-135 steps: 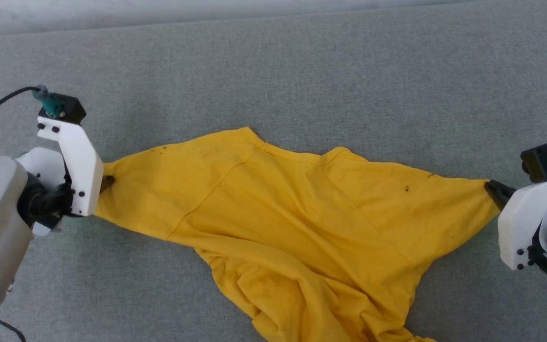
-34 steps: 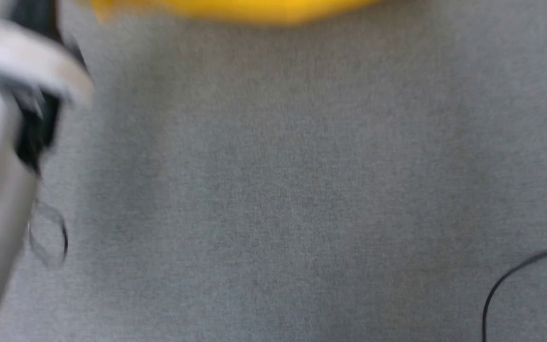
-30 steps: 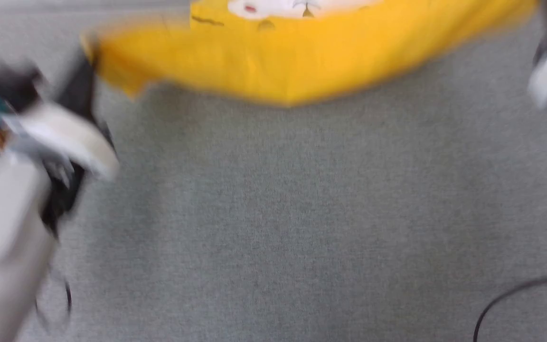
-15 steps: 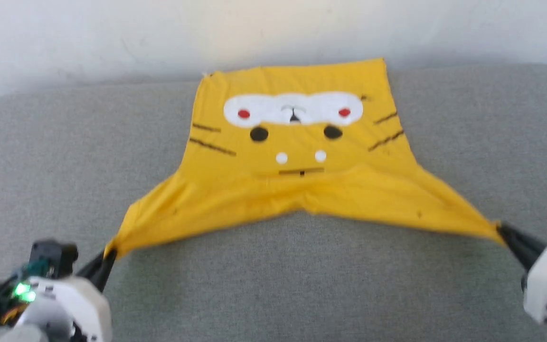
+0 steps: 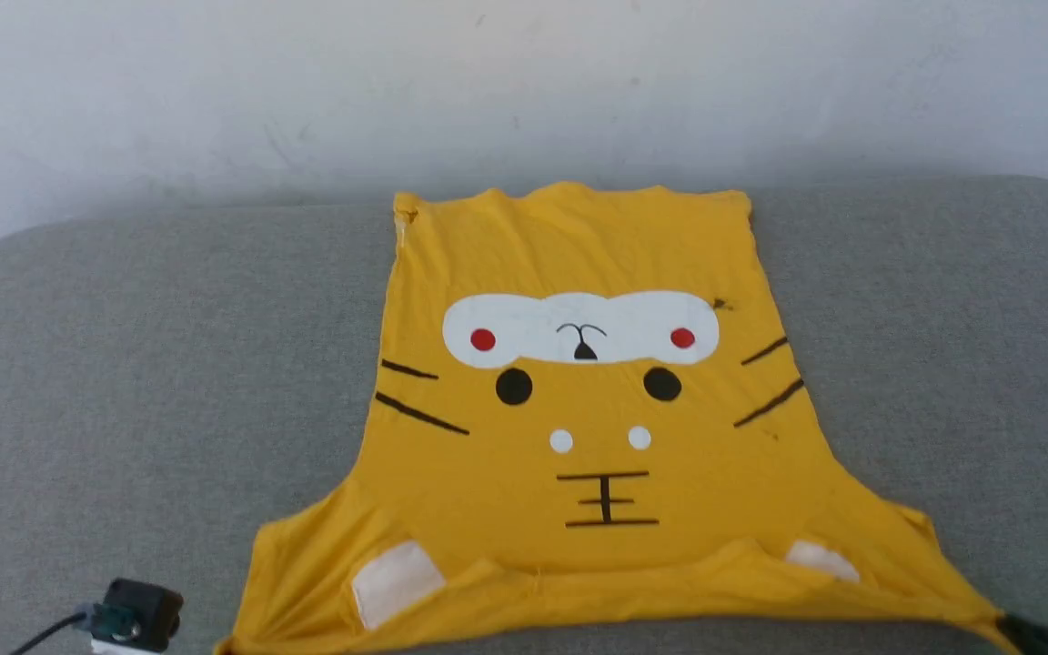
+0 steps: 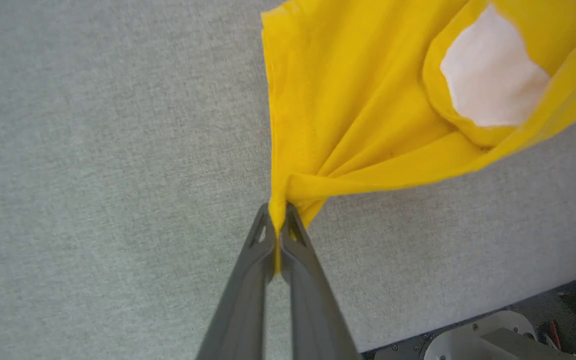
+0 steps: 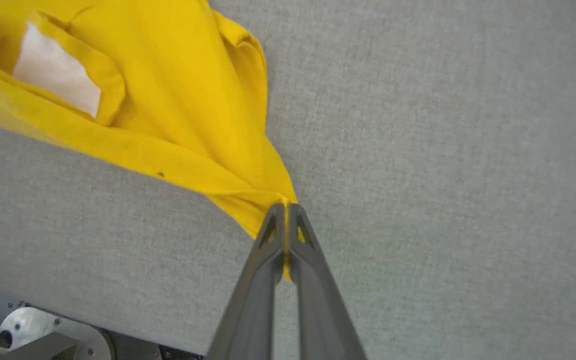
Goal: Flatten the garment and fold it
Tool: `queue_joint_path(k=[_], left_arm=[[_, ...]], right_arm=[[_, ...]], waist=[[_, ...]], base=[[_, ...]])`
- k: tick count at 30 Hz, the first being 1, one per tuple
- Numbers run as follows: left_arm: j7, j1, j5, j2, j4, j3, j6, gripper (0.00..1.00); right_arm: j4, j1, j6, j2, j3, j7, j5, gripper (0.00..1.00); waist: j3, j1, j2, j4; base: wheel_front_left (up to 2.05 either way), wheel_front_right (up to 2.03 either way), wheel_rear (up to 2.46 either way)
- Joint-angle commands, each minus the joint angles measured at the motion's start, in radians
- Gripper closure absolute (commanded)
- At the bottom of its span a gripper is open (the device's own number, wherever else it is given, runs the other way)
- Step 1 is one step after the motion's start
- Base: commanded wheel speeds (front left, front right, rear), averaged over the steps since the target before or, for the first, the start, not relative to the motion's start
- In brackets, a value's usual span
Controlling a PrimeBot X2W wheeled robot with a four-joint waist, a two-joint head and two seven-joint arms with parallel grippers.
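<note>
Bunched seconds ago, the garment [image 5: 579, 409] now lies spread print-up at the middle of the grey pad [image 5: 124, 364], hem toward the pad's far edge. The left gripper [image 6: 278, 220] and right gripper [image 7: 286, 212] remain clenched on its near corners; flattening looks almost done, folding next.

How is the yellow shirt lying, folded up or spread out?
Spread out. The shirt lies open, its whole face print showing; only the near edge is bunched.
</note>
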Motion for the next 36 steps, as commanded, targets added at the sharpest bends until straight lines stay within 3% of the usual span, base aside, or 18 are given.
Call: queue_joint_path(k=[1,5,12,13,14,19,24,36], left_arm=[[0.029,0.025,-0.016,0.015,-0.011,-0.01,0.013,1.0],[0.123,0.071,-0.053,0.032,-0.047,-0.048,0.027,1.0],[0.128,0.077,-0.072,0.006,-0.111,-0.044,0.057,1.0],[0.125,0.072,-0.072,-0.002,-0.122,-0.043,0.057,1.0],[0.121,0.066,-0.075,-0.012,-0.134,-0.04,0.059,1.0],[0.123,0.038,-0.074,-0.035,-0.2,-0.032,0.073,1.0],[0.138,-0.009,-0.034,-0.056,-0.329,-0.033,0.119,1.0],[0.115,-0.077,0.064,-0.138,-0.457,-0.069,0.166,1.0]], right_arm=[[-0.006,0.042,-0.002,-0.008,-0.014,0.048,0.023,1.0],[-0.023,0.132,-0.002,-0.015,-0.052,0.215,0.074,1.0],[-0.108,0.162,-0.002,0.023,-0.148,0.245,0.044,1.0],[-0.118,0.151,-0.002,0.033,-0.167,0.234,0.037,0.55],[-0.129,0.14,-0.002,0.041,-0.179,0.233,0.036,0.0],[-0.184,0.065,-0.002,0.069,-0.226,0.272,0.064,0.0],[-0.233,-0.13,-0.002,0.105,-0.282,0.358,0.066,0.0],[-0.022,-0.571,-0.002,0.117,-0.305,0.502,-0.011,0.0]], waist=[[-0.01,0.0001,0.0,0.008],[-0.021,0.0001,0.0,0.016],[0.009,0.0001,0.0,0.042],[0.016,0.0001,0.0,0.048],[0.023,0.0001,0.0,0.054],[0.059,0.0001,0.0,0.087],[0.155,0.0001,0.0,0.16],[0.358,0.0001,0.0,0.325]], base=[[0.0,0.0,0.0],[0.0,0.0,0.0],[0.0,0.0,0.0],[0.0,0.0,0.0],[0.0,0.0,0.0],[0.0,0.0,0.0],[0.0,0.0,0.0],[0.0,0.0,0.0]])
